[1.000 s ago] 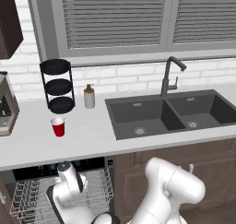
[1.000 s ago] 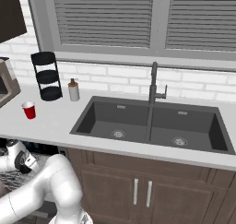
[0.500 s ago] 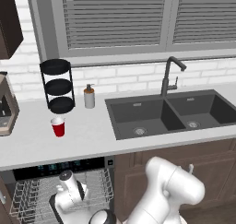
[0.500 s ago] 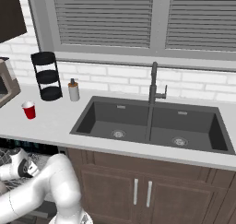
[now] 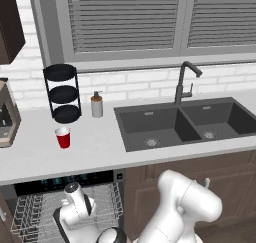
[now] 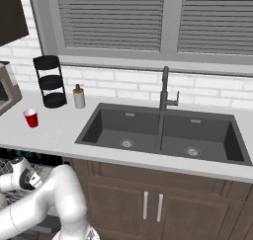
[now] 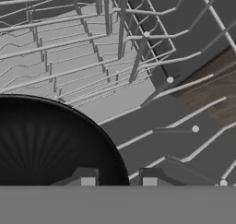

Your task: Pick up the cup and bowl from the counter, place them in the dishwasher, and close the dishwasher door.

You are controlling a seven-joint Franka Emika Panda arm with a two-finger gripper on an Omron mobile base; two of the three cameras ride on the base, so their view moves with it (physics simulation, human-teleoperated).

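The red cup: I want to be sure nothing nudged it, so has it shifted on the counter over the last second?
No. The cup stands where it stood, in front of the three-tier stand.

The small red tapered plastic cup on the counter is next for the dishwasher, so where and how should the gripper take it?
Grip the small red tapered plastic cup across its side walls just under the white rim, coming from the counter's front edge. It stands upright, mouth up, apart from the black three-tier stand behind it, and it is widest under the rim, so it is unlikely to slip down.
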